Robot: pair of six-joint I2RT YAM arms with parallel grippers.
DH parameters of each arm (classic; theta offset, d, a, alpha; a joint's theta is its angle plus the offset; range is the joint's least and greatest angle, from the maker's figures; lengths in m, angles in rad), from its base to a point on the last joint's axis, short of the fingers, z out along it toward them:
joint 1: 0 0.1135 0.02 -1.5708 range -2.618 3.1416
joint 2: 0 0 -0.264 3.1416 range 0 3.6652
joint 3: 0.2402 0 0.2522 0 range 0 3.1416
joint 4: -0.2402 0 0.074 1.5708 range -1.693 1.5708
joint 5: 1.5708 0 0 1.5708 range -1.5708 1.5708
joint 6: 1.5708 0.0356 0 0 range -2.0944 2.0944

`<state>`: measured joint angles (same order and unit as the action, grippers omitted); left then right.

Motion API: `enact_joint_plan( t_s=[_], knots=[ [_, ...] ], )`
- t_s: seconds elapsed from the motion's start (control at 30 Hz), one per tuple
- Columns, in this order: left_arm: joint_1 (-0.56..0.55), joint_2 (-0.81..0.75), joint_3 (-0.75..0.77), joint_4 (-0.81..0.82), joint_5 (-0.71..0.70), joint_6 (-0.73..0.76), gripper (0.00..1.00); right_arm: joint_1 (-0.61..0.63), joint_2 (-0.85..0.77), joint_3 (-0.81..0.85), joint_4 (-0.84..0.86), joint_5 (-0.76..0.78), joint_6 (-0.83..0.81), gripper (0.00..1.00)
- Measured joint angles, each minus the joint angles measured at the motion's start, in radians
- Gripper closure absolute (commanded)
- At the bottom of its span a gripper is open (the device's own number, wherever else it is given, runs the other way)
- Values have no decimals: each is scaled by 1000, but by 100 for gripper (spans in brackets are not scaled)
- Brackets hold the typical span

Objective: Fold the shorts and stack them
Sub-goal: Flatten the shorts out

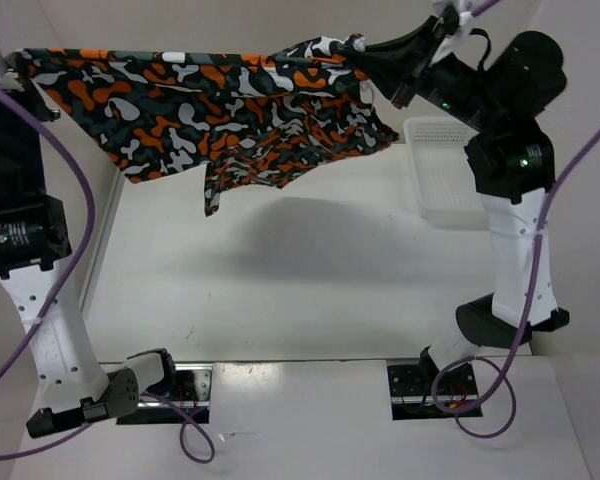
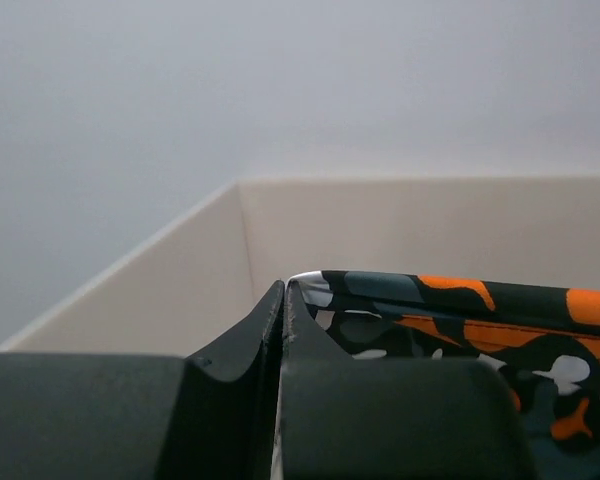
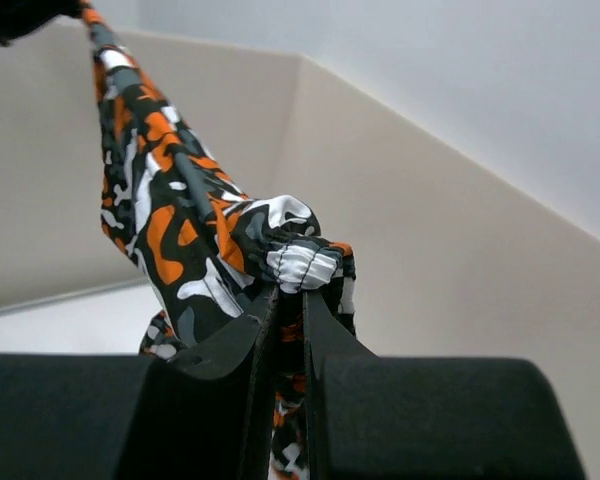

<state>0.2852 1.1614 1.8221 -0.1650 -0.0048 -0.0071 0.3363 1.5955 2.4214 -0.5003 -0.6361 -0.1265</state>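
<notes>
The camouflage shorts (image 1: 230, 110) hang spread out high above the table, stretched between my two grippers. At the top left, my left gripper (image 1: 10, 62) is shut on one corner of a leg hem. In the left wrist view its jaws (image 2: 284, 290) meet at the tip, and the shorts (image 2: 460, 310) run off to the right. My right gripper (image 1: 365, 52) at the top right is shut on the other end of the shorts. In the right wrist view a bunched wad of the shorts (image 3: 180, 230) sits pinched in that gripper (image 3: 290, 295). One leg is stretched along the taut top edge; the other dangles below.
A white mesh basket (image 1: 445, 170) stands on the table at the right, partly behind the right arm. The white table (image 1: 280, 290) lies beneath the shorts with their shadow on it. Beige walls close off the back and left sides.
</notes>
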Motion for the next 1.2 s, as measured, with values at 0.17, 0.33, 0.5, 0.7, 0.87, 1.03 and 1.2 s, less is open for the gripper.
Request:
enact_joint_plan(
  t_s=[0.17,0.33,0.5,0.7,0.87,1.03,1.2],
  knots=[
    [33,18,140,27,34,-1,100,0,-137,-102,17,-106,92,100],
    [66,146,341,7,119,-4,100,2,-214,-272,93,-155,205,100],
    [72,260,338,-56,210,-3,100,2,-180,-458,131,-95,238,100],
    [28,397,140,-135,222,1,100,-18,26,-591,148,1,254,100],
    [-100,546,-3,-153,130,3,100,-33,233,-595,144,102,232,100],
    [-164,764,98,-164,93,4,100,-33,360,-585,141,255,159,100],
    [-186,789,106,-177,48,3,100,-33,401,-585,142,354,101,100]
  ],
)
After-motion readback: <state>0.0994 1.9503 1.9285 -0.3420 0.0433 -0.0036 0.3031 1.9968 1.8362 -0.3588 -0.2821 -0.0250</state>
